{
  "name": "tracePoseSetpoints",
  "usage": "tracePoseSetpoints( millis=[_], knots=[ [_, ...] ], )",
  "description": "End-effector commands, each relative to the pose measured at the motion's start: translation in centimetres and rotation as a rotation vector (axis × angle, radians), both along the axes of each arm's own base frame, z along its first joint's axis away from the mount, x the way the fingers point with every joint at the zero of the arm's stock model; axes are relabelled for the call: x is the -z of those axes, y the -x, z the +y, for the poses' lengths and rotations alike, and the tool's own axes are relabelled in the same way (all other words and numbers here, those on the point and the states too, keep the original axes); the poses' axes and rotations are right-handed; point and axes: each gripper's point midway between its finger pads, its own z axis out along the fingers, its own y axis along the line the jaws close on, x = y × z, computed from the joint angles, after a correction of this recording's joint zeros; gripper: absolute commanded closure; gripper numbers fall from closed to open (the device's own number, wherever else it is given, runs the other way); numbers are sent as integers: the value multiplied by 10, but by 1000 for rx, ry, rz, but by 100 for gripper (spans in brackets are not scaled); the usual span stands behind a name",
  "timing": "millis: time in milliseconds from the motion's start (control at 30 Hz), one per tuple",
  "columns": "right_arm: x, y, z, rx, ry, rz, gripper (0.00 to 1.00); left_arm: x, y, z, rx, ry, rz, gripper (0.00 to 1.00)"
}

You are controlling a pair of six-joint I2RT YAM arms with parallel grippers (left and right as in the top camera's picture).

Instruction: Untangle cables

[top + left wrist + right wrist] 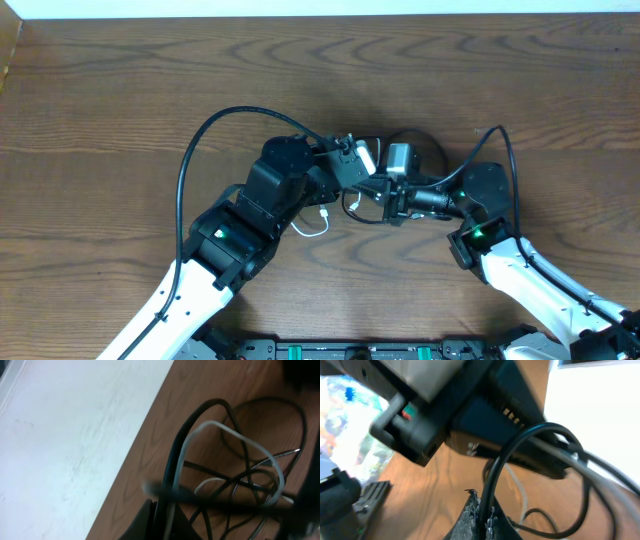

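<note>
Where the two arms meet over the middle of the wooden table [120,100], the cables [352,207] lie in a small tangle between them. On the left, the left gripper [161,520] is closed on part of the bundle. In its wrist view a thick black cable [171,467] and the white cable [212,423] rise side by side out of the pinched fingers, arch over, and drop towards thinner black loops lying on the wood behind. From overhead, a stretch of the white cable curls on the table just below the left arm's wrist. On the right, the right gripper [480,517] is clamped as well, its jaws closed on a black loop [490,477] that climbs from the fingertips and bends over to the right. That loop passes in front of the left arm's dark body, which fills the top of that view.
</note>
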Motion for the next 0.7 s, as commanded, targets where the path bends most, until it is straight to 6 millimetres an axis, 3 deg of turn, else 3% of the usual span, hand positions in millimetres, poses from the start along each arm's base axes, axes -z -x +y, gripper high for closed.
tracePoseSetpoints(
  millis=[0, 167, 400, 533, 667],
  knots=[
    [-15, -23, -19, 99, -52, 2, 99, -1, -4, 9, -41, -41, -9, 93],
    [-20, -63, -64, 283, -105, 85, 99, 2, -2, 10, -41, -50, 3, 93],
    [1, -110, -153, 532, -168, 341, 99, 2, -3, 10, -45, -52, 2, 93],
    [7, -120, -213, 648, -235, 452, 99, 4, -3, 15, -71, -64, 8, 93],
    [8, -118, -250, 698, -270, 492, 99, 4, -7, 24, -121, -82, -1, 93]
  ],
)
